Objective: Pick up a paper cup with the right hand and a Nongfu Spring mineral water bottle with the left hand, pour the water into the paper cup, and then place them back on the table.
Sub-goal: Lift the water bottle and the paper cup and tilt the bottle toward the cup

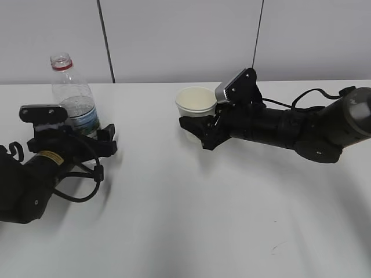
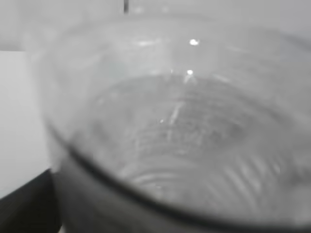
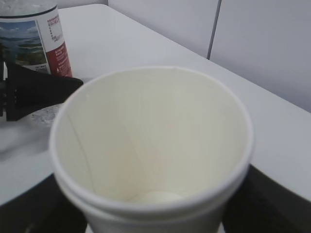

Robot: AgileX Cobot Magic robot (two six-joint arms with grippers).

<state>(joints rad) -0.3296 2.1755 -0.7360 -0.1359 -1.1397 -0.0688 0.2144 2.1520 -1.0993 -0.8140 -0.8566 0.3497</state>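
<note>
Visibly, bottle (image 3: 36, 39) label text unreadable; left hand (image 1: 72, 142) grip unclear; right hand (image 1: 200, 130) grasps cup (image 1: 196, 107).

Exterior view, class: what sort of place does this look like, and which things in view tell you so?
Probably a robot test bench in a lab or office, not a kitchen: a bare white table, plain grey wall panels behind it, and two black robot arms, one at a paper cup, the other at a water bottle.

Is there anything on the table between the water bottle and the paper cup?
No. In the exterior view, only bare white table lies between the bottle and the cup.
</note>
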